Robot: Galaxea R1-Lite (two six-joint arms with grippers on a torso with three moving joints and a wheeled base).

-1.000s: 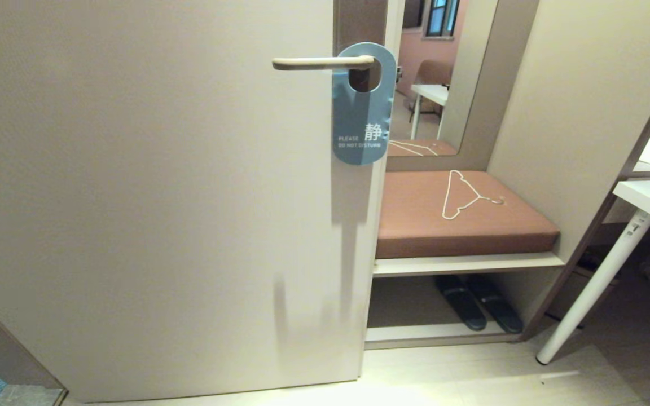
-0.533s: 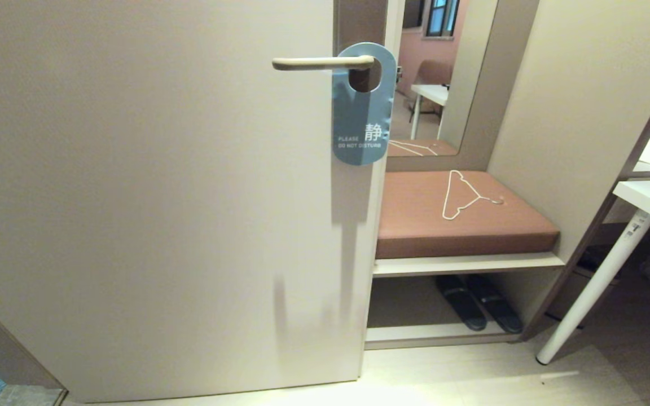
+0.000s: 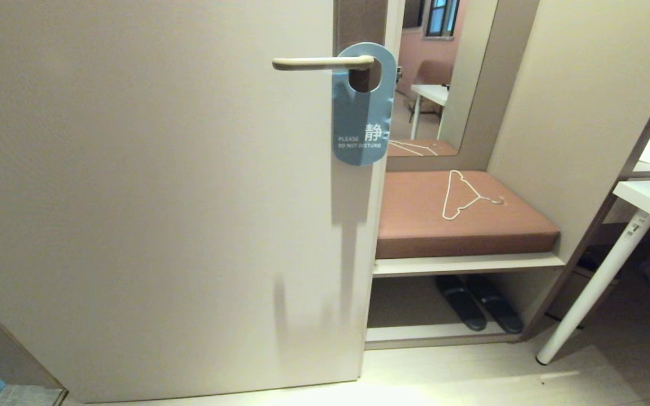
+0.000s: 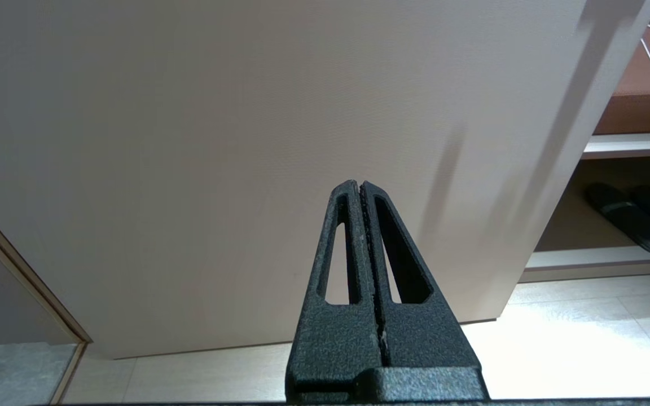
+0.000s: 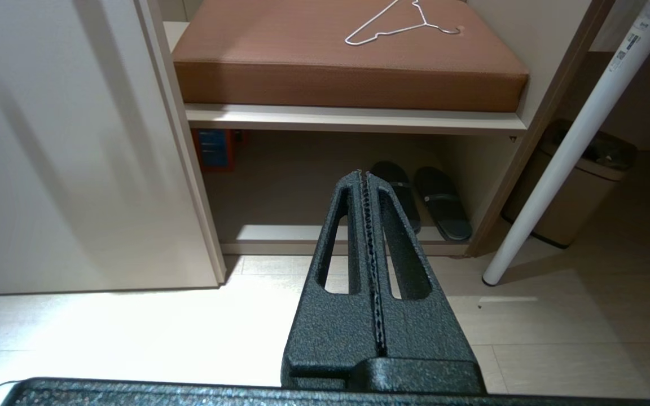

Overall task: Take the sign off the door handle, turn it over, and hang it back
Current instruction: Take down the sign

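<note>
Nothing of the task is done yet: the flat blue rounded sign (image 3: 360,113) hangs by its round hole on the slim cream-beige lever door handle (image 3: 319,62), blue "PLEASE DO NOT DISTURB" face outward. The left gripper (image 4: 360,186) points at the lower door, fingers pressed together and empty; the right gripper (image 5: 363,175) aims toward the shelf, likewise closed. Removing, flipping and rehanging all remain.
</note>
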